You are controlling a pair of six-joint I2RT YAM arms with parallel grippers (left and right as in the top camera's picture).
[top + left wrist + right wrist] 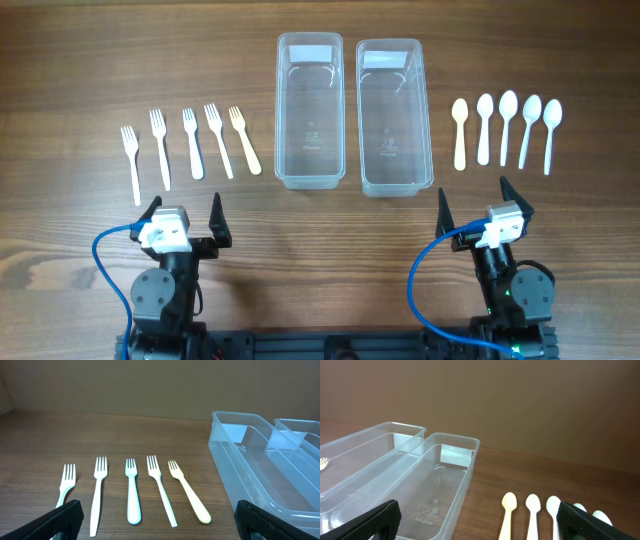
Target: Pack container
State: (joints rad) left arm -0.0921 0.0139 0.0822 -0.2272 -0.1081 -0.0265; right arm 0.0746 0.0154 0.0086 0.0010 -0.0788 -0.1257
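Containers, two clear empty tubs, stood side by side at the far middle of the desk: the left container and the right container, their long walls just beside each other; five forks lay in a row to the left of them and five spoons to the right; nothing was packed yet. My left end effector hung at the near side with its fingers spread apart and held nothing; my right end effector was likewise spread and empty.

I judged the cutlery the main hazard; each piece lay flat and thin on the wood, so my fingers might scrape the desk or slip off a handle; the forks lay close together, so a wide approach could nudge a neighbour askew. A piece pinched near one end might droop and catch a rim; the tubs looked light and could slide if struck; both arms reaching the middle at once might collide.
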